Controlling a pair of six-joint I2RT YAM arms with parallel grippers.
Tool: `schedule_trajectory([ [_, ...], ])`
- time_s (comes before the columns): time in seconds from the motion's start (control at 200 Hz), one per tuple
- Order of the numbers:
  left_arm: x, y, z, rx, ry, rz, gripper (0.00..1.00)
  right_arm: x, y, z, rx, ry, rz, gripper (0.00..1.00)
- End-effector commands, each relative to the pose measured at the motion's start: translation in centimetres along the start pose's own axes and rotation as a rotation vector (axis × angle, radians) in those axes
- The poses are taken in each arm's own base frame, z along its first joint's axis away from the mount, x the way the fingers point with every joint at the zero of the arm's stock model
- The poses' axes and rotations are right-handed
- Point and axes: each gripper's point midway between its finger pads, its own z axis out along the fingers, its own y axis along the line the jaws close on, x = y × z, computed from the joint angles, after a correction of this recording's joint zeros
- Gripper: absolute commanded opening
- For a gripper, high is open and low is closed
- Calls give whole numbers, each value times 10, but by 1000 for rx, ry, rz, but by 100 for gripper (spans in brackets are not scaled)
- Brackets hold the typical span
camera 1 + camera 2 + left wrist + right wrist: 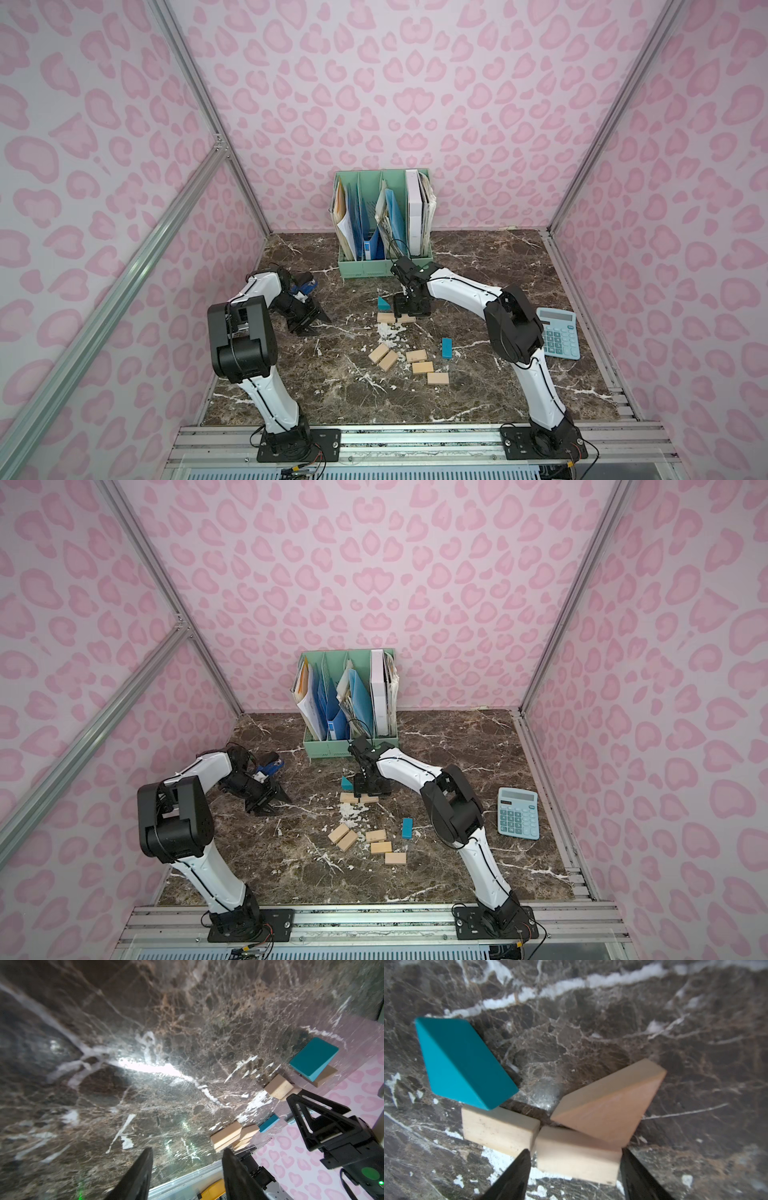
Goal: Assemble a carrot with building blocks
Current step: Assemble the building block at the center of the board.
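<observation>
The right gripper [409,311] fingers stand spread astride the end tan block [577,1159] of the carrot [388,318], mid-tabletop [478,257]; the loose building blocks [422,368] lie toward the front edge, nearer it than the open, empty left gripper [323,327].

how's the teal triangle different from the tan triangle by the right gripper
Colour: the teal triangle is painted teal, the tan triangle is bare wood. Place: the teal triangle meets one tan block; the tan triangle meets the neighbouring block, the one between the fingers of the right gripper. In both top views the teal triangle shows clear while the gripper hides the tan triangle. Shared: wedge shape.
</observation>
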Motion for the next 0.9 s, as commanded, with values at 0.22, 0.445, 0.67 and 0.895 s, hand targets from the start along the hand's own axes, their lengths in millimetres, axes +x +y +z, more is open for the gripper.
schedule_trajectory([
  [0.22,5,-1,-1,9,18,7,55,-2,4,-9,-19,-18,16,70],
  [0.445,6,-1,0,10,19,5,55,9,3,-10,-50,-9,38,68],
  [0.67,5,-1,-1,10,19,7,55,16,-1,-4,-47,14,47,59],
  [0.895,6,-1,-1,9,19,7,55,15,1,0,-77,17,72,53],
])
